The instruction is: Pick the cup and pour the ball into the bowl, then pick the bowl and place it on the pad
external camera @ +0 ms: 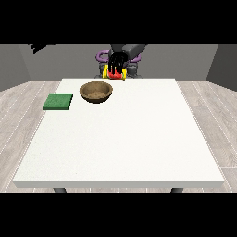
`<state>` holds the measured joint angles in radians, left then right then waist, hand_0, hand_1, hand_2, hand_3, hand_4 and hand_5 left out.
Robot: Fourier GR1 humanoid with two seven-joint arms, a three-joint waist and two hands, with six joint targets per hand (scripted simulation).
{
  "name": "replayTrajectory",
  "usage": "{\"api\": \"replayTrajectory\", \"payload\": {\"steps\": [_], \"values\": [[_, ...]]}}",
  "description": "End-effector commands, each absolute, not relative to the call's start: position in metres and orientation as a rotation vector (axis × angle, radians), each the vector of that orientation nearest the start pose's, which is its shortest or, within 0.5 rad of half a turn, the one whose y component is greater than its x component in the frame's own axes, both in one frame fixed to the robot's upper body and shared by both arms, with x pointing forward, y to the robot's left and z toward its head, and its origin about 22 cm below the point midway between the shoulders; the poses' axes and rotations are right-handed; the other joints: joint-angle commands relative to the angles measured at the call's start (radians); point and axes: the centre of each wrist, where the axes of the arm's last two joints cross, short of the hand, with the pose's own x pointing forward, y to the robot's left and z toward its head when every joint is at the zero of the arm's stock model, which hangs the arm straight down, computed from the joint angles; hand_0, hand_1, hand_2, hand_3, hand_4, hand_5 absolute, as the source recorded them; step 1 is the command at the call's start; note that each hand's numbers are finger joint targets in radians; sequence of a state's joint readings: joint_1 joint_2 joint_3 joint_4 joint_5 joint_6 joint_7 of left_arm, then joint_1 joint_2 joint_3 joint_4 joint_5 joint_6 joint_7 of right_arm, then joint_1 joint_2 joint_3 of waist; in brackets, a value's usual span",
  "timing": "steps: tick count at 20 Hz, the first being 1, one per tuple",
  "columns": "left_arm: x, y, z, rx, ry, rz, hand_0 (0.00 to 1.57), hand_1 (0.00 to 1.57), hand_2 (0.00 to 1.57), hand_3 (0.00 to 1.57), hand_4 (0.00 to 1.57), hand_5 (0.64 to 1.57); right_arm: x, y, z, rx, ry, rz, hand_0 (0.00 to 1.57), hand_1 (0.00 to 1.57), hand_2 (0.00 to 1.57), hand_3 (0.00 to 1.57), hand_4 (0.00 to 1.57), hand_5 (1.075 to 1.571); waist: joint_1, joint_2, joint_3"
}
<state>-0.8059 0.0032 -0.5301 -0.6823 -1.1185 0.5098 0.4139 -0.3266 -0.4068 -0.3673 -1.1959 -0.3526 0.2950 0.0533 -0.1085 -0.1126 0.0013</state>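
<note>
A red cup (115, 74) with yellow ends hangs tilted on its side over the table's far edge. The black hand at the view's right (116, 61) reaches down from a grey arm, its fingers curled over the cup. The brown bowl (96, 91) stands on the table just in front of the cup and a little to the left. I see no ball. The green pad (58, 101) lies flat to the bowl's left, near the table's left edge. A dark shape at the top left, the hand at the view's left (40, 46), is mostly cut off.
The white table (125, 139) stretches broadly toward the camera in front of the bowl and pad. The robot's body with purple parts (100, 57) sits behind the far edge. Grey floor surrounds the table.
</note>
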Motion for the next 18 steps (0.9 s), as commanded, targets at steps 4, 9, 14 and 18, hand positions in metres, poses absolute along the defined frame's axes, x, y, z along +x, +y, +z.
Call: {"api": "replayTrajectory", "payload": {"steps": [4, 9, 14, 18], "values": [[0.365, 0.063, 0.007, 1.347, -1.529, -1.303, 0.0, 0.0, 1.57, 1.35, 0.8, 1.547, 0.28, -0.398, 0.019, 0.014, -1.599, -0.111, 0.0, 0.0, 0.0, 0.24, 0.44, 1.57, 0.045, 0.022, -0.0007], [0.379, 0.059, 0.035, 1.465, -1.49, -1.36, 0.77, 0.77, 1.57, 1.48, 0.43, 1.519, 0.293, -0.408, 0.045, 0.004, -1.591, -0.123, 0.0, 0.0, 0.0, 0.44, 0.43, 1.571, 0.046, 0.014, -0.0011], [0.369, 0.052, 0.018, 1.476, -1.478, -1.486, 0.0, 0.0, 0.64, 1.5, 0.5, 1.545, 0.306, -0.39, 0.061, 0.034, -1.634, -0.113, 0.0, 0.0, 0.0, 0.38, 0.44, 1.57, 0.024, 0.045, -0.0013], [0.373, 0.038, 0.042, 1.458, -1.48, -1.582, 0.0, 0.0, 1.15, 1.55, 0.86, 1.571, 0.311, -0.377, 0.057, 0.041, -1.626, -0.106, 0.0, 0.0, 0.0, 0.27, 0.46, 1.57, 0.029, 0.046, -0.0012]]}}
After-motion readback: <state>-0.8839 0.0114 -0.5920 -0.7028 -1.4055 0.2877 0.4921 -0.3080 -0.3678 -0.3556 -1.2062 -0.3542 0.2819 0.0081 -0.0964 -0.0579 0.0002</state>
